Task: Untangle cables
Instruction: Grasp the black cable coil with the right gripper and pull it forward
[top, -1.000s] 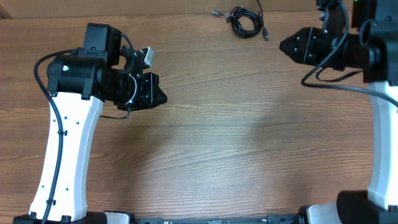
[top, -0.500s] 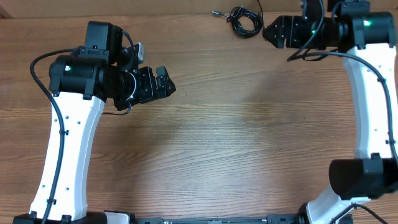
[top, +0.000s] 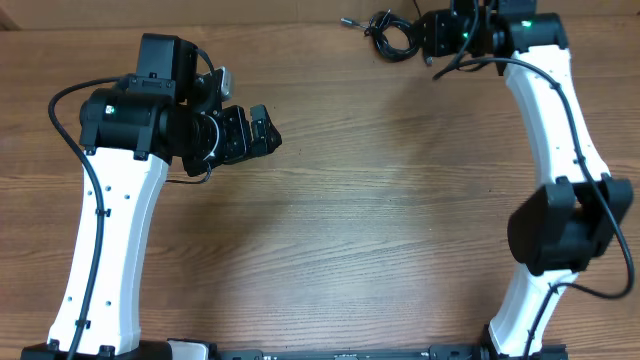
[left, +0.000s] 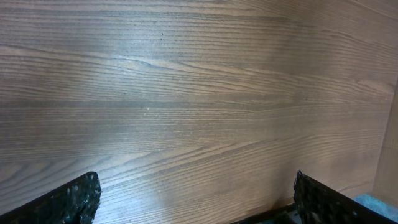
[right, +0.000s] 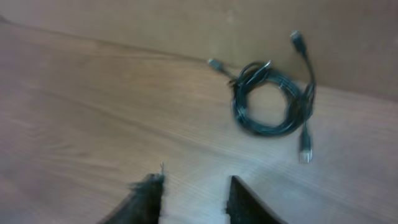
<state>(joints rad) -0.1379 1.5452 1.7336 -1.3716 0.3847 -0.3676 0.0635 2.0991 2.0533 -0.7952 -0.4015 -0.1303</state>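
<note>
Left fingers (left: 73, 198) stand wide apart over the bare table (left: 199, 93). Right fingers (right: 145, 196) show a narrow gap, gripping nothing. The right arm (top: 558, 110) is stretched to the far edge, its fingertips near the coiled cables (right: 271, 104) but not touching them.

The counter (top: 380, 220) is seen as wood-grained board, smooth, with a dull satin sheen. The cables (right: 240, 107) are sheathed in black, slightly glossy plastic or rubber. Their plug ends are tipped with what looks like pale metal, though this is blurred. The left arm (top: 100, 250) and right arm (top: 555, 110) are clad in smooth white plastic and joined by matt black housings (top: 130, 120). The left jaws are faced with a coarse, pebbled black material.
</note>
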